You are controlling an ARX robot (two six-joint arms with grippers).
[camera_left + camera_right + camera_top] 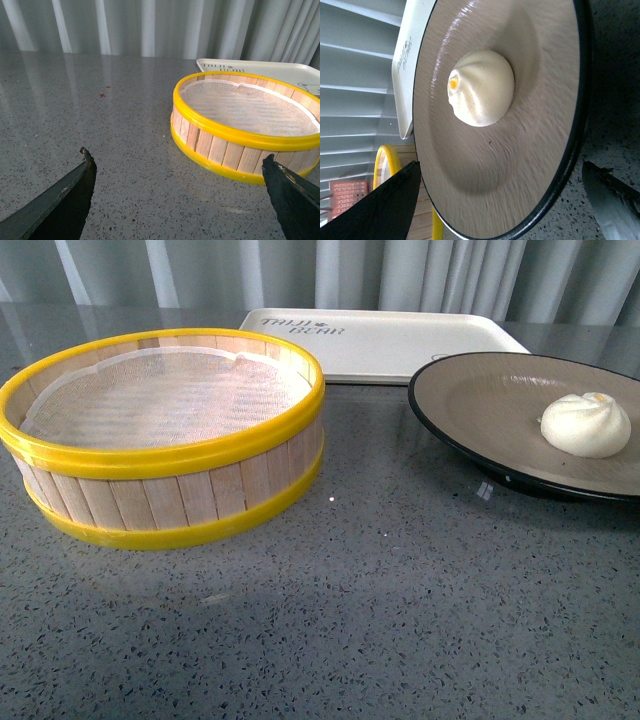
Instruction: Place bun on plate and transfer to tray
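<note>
The bun [586,424] lies on the plate [480,400] at the right of the grey table; neither arm shows in the front view. The cream-white tray [400,340] lies behind the plate, empty. In the right wrist view the bun [481,88] sits in the plate [530,150], and my right gripper [502,172] is open with its fingers either side of the plate's near rim, not touching it. The tray's edge [410,55] shows beyond. My left gripper [180,162] is open and empty above bare table, short of the steamer basket.
A yellow-rimmed wooden steamer basket [165,440] with a white cloth liner stands at the left, empty; it also shows in the left wrist view [247,125] with the tray [260,69] behind it. Grey curtains hang behind the table.
</note>
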